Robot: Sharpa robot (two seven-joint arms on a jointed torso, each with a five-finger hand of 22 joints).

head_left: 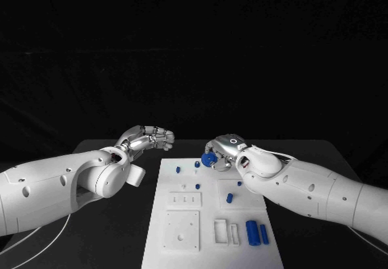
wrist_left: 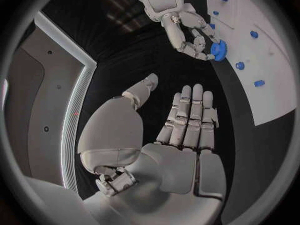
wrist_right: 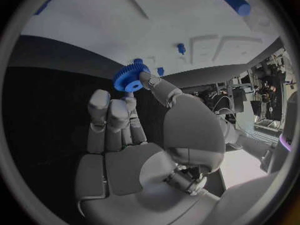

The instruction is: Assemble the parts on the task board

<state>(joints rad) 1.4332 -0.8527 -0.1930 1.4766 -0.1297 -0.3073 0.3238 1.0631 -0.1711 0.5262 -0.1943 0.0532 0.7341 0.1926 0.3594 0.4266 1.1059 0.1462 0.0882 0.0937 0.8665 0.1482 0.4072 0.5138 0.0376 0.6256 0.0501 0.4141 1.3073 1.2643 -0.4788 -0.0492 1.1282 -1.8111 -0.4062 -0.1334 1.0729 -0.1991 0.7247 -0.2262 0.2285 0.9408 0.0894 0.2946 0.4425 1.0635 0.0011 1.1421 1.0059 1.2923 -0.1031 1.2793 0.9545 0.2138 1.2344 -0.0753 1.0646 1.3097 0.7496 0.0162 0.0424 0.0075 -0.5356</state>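
My right hand (head_left: 224,147) hovers over the far end of the white task board (head_left: 182,255) and pinches a blue gear (head_left: 208,159) between thumb and a finger. The right wrist view shows that gear (wrist_right: 130,78) at the fingertips, above the board's edge (wrist_right: 112,30). My left hand (head_left: 150,137) hangs over the black table just left of the board's far corner. Its palm (wrist_left: 181,150) is bare, with the fingers stretched out together and the thumb apart. In the left wrist view, the right hand (wrist_left: 184,27) carries the gear (wrist_left: 219,50) beside the board (wrist_left: 275,85).
Small blue pegs (head_left: 197,165) stand near the board's far end, and another (head_left: 230,197) stands mid-board. Two blue cylinders (head_left: 252,231) lie at its near right. Raised white plates (head_left: 183,230) with holes and slots (head_left: 221,232) take up the board's near half. A white cable (head_left: 49,238) trails at the left.
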